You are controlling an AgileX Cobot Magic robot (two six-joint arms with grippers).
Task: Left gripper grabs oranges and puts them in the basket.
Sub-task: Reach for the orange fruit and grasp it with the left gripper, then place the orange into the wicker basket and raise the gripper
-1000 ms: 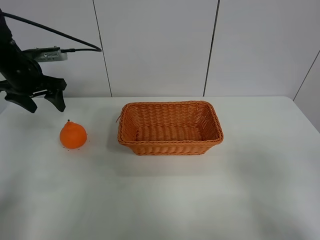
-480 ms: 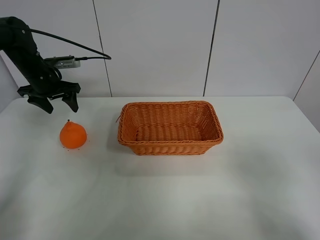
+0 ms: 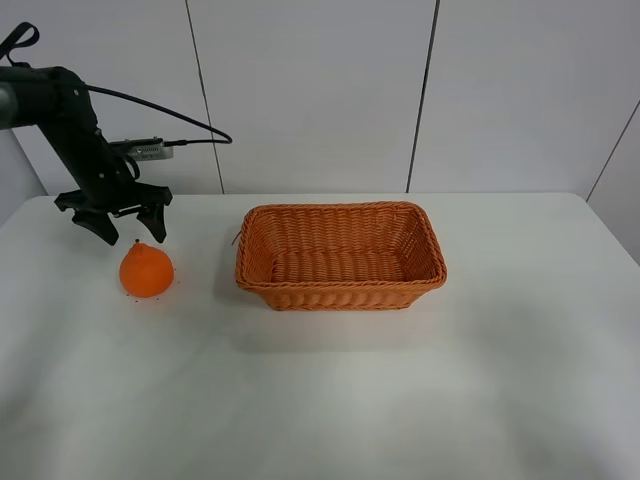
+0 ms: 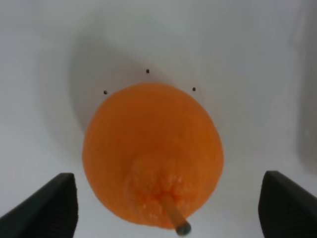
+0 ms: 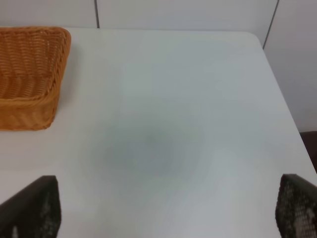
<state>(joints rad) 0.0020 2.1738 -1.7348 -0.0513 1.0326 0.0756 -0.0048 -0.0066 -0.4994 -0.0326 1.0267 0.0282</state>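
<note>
The orange point(image 3: 146, 270) sits on the white table left of the basket point(image 3: 340, 255), knob and stem up. My left gripper point(image 3: 132, 235) hangs open just above and behind the orange, fingers spread, not touching it. In the left wrist view the orange point(image 4: 152, 155) lies centred between the two dark fingertips point(image 4: 44, 206). The wicker basket is empty; its corner shows in the right wrist view point(image 5: 30, 74). My right gripper point(image 5: 163, 210) is open over bare table right of the basket; it is out of the exterior view.
The white table point(image 3: 400, 380) ends at a grey panelled wall behind. The table's right edge shows in the right wrist view point(image 5: 285, 114). A black cable and a small grey module point(image 3: 148, 150) trail from the left arm.
My left gripper has moved right and down from the far left to just above the orange, still open. The orange and basket have not moved.
</note>
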